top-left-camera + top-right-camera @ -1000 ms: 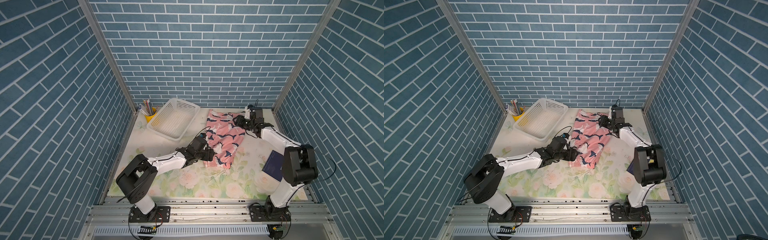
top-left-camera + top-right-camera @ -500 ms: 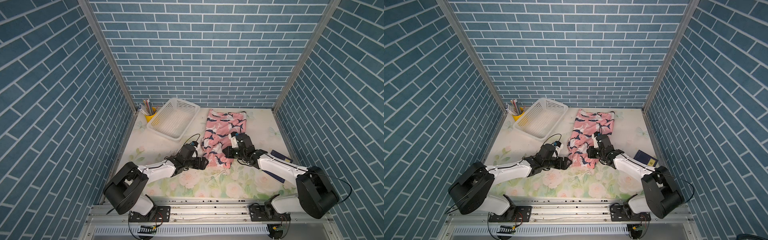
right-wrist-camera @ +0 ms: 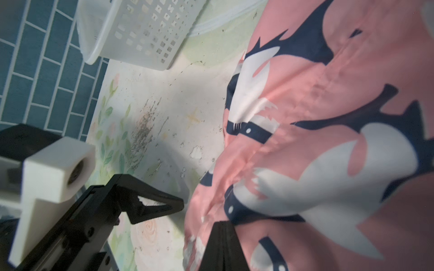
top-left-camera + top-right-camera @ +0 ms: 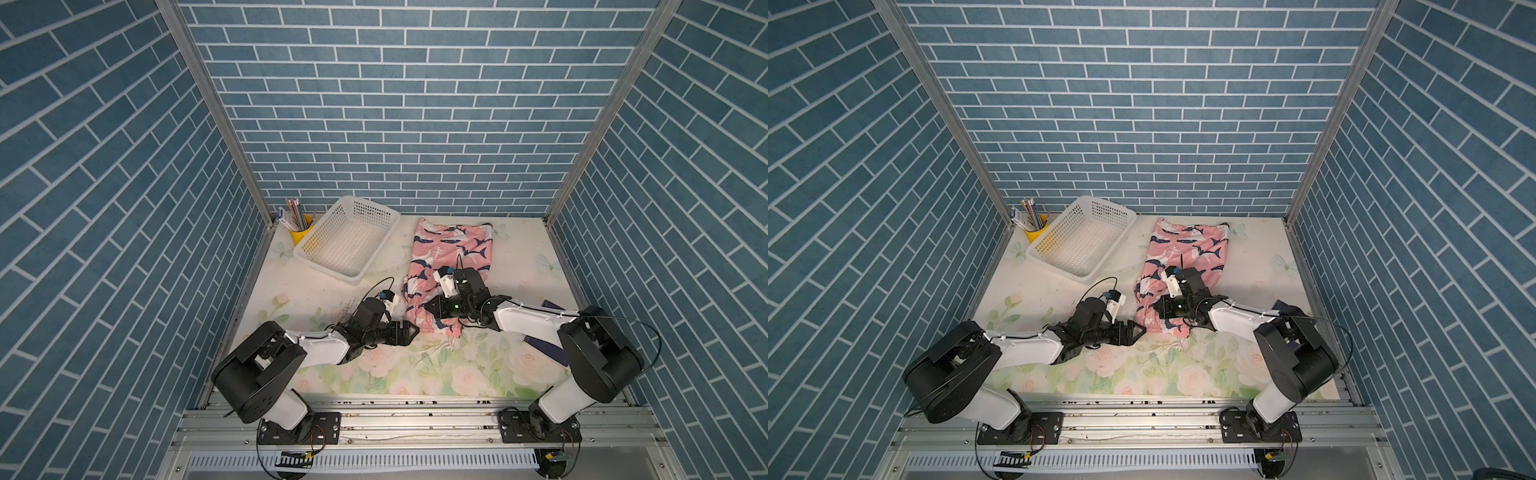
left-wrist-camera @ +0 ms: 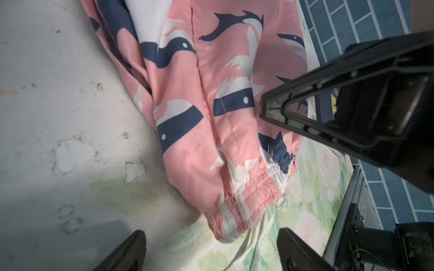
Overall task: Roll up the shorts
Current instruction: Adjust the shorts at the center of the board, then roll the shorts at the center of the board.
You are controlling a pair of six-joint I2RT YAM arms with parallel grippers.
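1. Salmon-pink cloth printed with navy and white sharks: the shorts lie flat and unrolled on the floral surface, just beside the white basket. The gathered waistband points toward the robot, the opposite end toward the far wall.
2. Left claw: fingers spread wide, low over the surface. In the left wrist view the near corner of the waistband sits between them; no contact is visible.
3. Right claw: fingers pressed together, tip at the fabric just behind the waistband. Whether a fold of cloth is caught between them cannot be told.
4. Handling, as judged: light, limp, thin fabric. It will not hold a shape unaided and will likely slide on the surface. The elastic band is the thickest, firmest part.
5. Recommended hold: both corners of the waistband, one claw per corner, pinching all layers so the band turns over as one core.
6. Caution: the loose white drawstring trails off the band and may snag or escape the roll. Uneven tension between corners will likely skew the roll
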